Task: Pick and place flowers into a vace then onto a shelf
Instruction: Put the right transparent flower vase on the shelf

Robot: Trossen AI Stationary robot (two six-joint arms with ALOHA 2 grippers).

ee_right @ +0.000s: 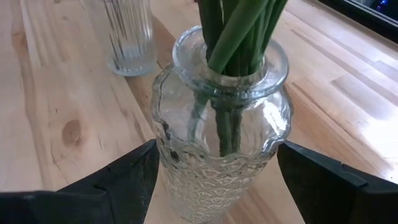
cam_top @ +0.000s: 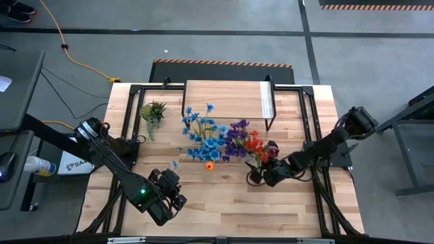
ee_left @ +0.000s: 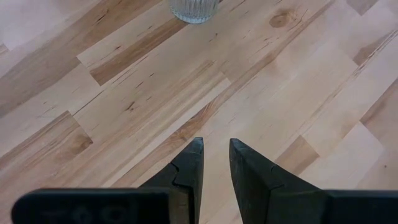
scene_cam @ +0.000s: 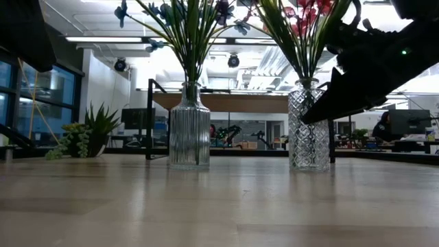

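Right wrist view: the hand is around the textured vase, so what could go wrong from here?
The right hand straddles the vase low, under tall red flowers; it may tip when lifted. The ribbed vase stands close and could get bumped. The shelf edge could catch the vase.

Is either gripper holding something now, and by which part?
Nothing is held. The right gripper has open jaws either side of the textured glass vase; whether they touch it is unclear. The left gripper is empty.

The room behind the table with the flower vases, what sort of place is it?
Probably a robotics lab or workshop. Two vases of artificial flowers stand on a plank table in a black metal frame. Behind it are a bare concrete floor, exposed ceiling lights, and another robot arm.
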